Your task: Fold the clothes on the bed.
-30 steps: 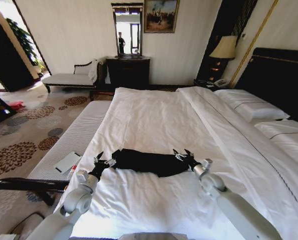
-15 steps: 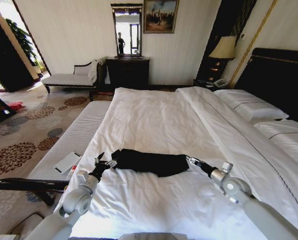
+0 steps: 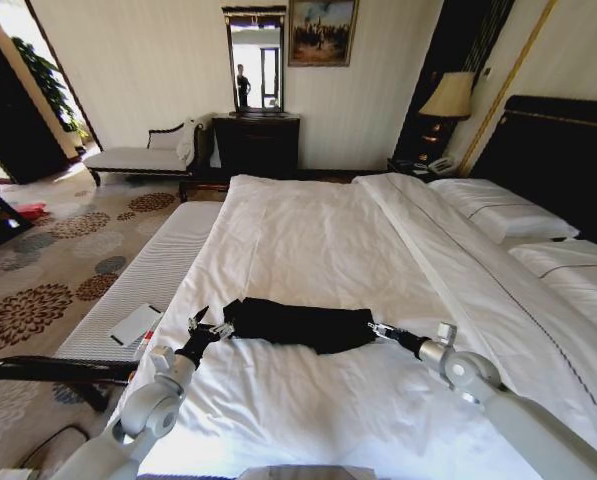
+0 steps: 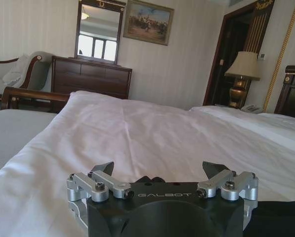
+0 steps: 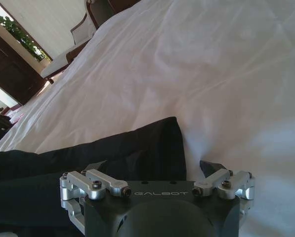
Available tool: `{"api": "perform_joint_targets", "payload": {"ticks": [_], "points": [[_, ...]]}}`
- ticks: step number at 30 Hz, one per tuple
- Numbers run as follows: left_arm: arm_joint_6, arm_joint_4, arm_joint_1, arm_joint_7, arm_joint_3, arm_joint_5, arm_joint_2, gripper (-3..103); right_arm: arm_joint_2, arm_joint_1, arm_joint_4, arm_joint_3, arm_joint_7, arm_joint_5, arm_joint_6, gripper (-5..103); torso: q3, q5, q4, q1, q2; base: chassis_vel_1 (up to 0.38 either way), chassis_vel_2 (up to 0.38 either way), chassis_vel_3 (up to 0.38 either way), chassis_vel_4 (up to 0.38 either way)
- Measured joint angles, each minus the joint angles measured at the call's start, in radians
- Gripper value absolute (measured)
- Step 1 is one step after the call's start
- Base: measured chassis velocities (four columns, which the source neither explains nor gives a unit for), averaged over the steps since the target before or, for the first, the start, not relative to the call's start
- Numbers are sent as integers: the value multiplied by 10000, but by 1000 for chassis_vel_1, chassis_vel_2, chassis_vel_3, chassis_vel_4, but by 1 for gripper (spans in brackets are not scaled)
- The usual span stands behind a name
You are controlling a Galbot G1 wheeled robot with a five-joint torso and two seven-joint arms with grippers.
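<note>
A black, soft-fabric folded T-shirt [image 3: 298,325] is lying on the large bed's plain white duvet [image 3: 318,240]. The tall wooden headboard [image 3: 563,150] is showing dark brown. The beige carpet [image 3: 53,265] is displaying brown flower medallions, and the silver-and-black grippers are gleaming.

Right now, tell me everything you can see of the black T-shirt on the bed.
The black T-shirt lies folded into a narrow, flat band across the bed near its foot, resting on the white duvet. The fabric looks soft and matte; no lettering shows. The left gripper sits at one end, fingers open, and the right gripper at the other, open beside the fabric's edge.
</note>
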Motion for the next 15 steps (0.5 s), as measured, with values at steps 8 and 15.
{"api": "perform_joint_targets", "payload": {"ticks": [8, 15], "points": [[-82, -268, 521, -17, -407, 238, -68, 100, 209, 173, 153, -479, 54, -17, -181, 100, 0, -2, 0, 0, 1, 0, 0, 0, 0], [-97, -430, 780, -37, -539, 374, -249, 100, 343, 320, 259, -767, 237, -73, -266, 100, 0, -4, 0, -1, 1, 0, 0, 0, 0]]}}
